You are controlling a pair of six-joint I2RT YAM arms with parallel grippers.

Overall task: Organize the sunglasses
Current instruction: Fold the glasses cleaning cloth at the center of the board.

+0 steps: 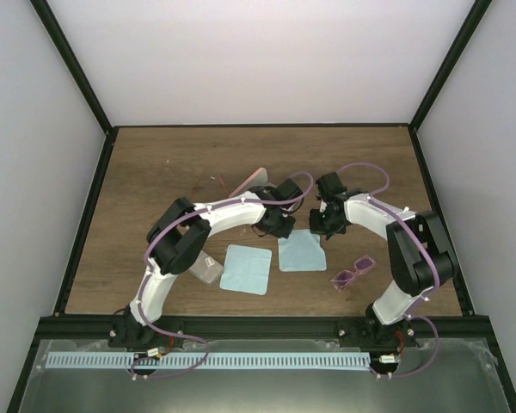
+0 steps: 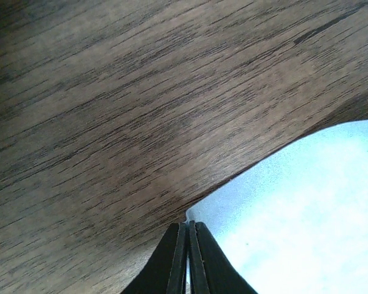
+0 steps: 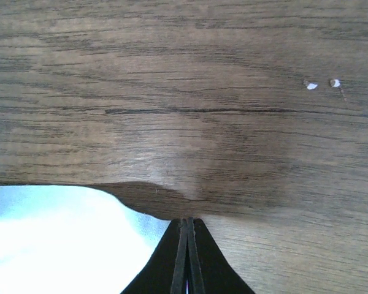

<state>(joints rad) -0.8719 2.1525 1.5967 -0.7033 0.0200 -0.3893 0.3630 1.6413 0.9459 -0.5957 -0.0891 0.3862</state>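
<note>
Left claw (image 2: 188, 225) pressed together, tips at a corner of the blue cloth (image 2: 294, 208); right claw (image 3: 187, 220) pressed together too, at the same cloth's edge, which rides up off the tabletop (image 3: 172, 92). We see the purple-pink sunglasses (image 1: 354, 273) on the tabletop just right of that cloth. The orange sunglasses (image 1: 217, 181) lie further back, left of the pink case (image 1: 249, 181).

worktop (image 1: 155, 172): dark wood grain, black frame.
left cloth (image 1: 246, 268): light blue square, lying flat towards the near edge.
right cloth (image 1: 301, 251): light blue, just beside the left cloth; far edge raised, shadow beneath.
pink case (image 1: 251, 179): oblong, mid-worktop, partly hidden.
grey case (image 1: 205, 270): left of the left cloth, partly hidden.
white specks (image 3: 311, 86): two, on bare wood.
</note>
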